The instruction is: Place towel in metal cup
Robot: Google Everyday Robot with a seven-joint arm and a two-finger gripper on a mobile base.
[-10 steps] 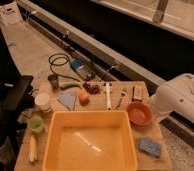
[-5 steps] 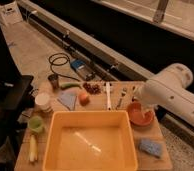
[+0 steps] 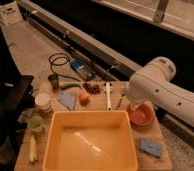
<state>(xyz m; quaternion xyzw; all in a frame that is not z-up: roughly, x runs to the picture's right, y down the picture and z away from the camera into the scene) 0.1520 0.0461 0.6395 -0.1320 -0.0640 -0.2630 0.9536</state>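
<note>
- Three cups stand far left of the jaws: one metal cup [image 3: 53, 80], one white cup [image 3: 42, 102], one green cup [image 3: 36, 123].
- One towel [image 3: 67, 100] lies flat, just right of the metal cup and apart from it.
- One orange fruit [image 3: 83, 98] and two utensils [image 3: 108, 95] lie between towel and jaws.
- One gripper [image 3: 134, 107] hangs over one orange bowl [image 3: 142, 118]; its jaws are spread wide and hold nothing.

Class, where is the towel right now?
In the camera view the towel lies flat on the table's left half, between the white cup and the orange fruit; the gripper is at the right, above the orange bowl.
</note>
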